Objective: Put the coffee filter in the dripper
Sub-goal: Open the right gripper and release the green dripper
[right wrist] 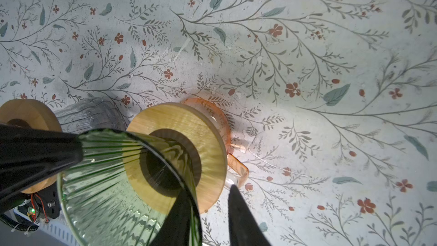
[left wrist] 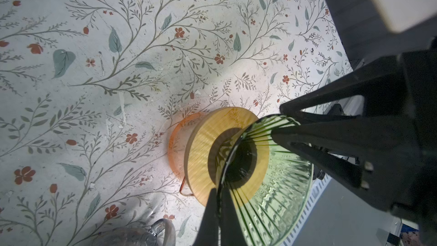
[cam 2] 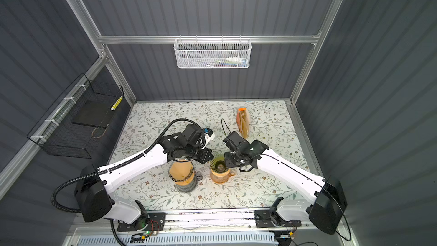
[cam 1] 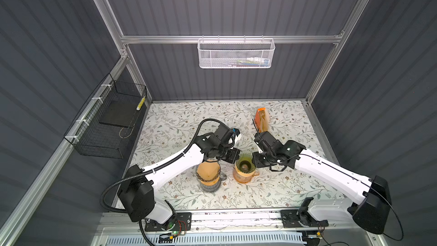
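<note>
Left gripper jaws pinched tight on rim of green dripper. Right gripper jaws apart, one each side of same rim. Green dripper sits on orange cup. Brown coffee filter sits in second dripper on grey jug, just beside.

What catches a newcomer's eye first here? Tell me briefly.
The green ribbed glass dripper stands mid-table on a wooden ring over an orange glass jug, both grippers at its rim: the left gripper pinches it, the right gripper straddles it, jaws apart. Left of it in both top views, a brown paper filter sits open above a grey glass carafe.
</note>
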Tool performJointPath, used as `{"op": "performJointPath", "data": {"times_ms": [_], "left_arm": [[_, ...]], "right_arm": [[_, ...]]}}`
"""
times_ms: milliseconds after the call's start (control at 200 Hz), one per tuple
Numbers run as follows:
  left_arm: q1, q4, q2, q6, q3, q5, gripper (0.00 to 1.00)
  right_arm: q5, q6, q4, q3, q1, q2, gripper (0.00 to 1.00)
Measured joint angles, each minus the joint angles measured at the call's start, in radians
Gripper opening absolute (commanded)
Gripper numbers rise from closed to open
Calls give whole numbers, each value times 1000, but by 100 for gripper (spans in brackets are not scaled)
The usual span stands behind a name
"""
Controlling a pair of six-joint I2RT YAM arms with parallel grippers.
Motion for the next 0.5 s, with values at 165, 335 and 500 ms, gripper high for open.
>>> {"op": "performJointPath", "data": {"times_ms": [165, 335, 500], "left_arm": [[0, -3, -2, 0, 0, -11, 0], [0, -2, -2, 0, 0, -18, 3], [0, -2, -2, 0, 0, -21, 7]], "right_arm": [[3, -16, -8, 18, -4, 5, 29], [5, -21, -12, 24, -8, 2, 29], [4, -21, -15, 24, -15, -16, 30]]}}
